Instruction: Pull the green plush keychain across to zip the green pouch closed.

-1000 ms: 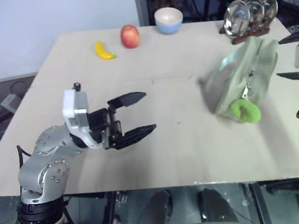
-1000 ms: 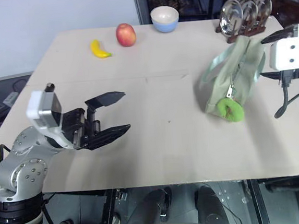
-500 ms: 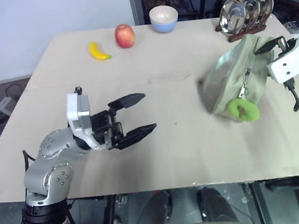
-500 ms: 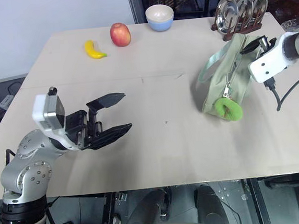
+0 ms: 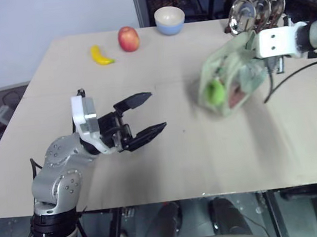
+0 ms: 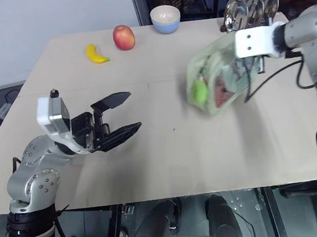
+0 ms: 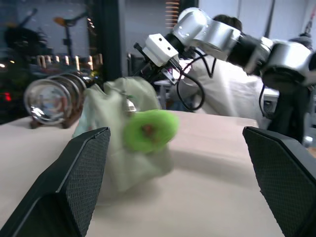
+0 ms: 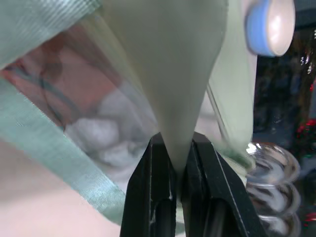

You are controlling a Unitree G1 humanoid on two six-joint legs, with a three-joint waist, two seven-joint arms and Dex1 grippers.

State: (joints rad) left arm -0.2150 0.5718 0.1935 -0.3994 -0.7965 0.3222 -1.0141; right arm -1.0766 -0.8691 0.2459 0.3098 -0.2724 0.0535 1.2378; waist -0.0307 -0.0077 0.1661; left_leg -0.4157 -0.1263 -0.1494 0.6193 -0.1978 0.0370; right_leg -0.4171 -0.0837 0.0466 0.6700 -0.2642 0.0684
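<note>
One green pouch [image 5: 230,79] pinched by right claw [image 8: 173,163], one green plush keychain [image 5: 216,91], left claw [image 5: 145,117] spread.

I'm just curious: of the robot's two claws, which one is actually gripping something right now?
The right gripper: its black fingers are pinched shut on the fabric of the green pouch. The left gripper hangs wide open over the table, holding nothing.

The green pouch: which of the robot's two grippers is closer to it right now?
The right. The right gripper is shut on a fold of the green pouch at its far end. The left gripper hangs open over the table, well apart from it.
</note>
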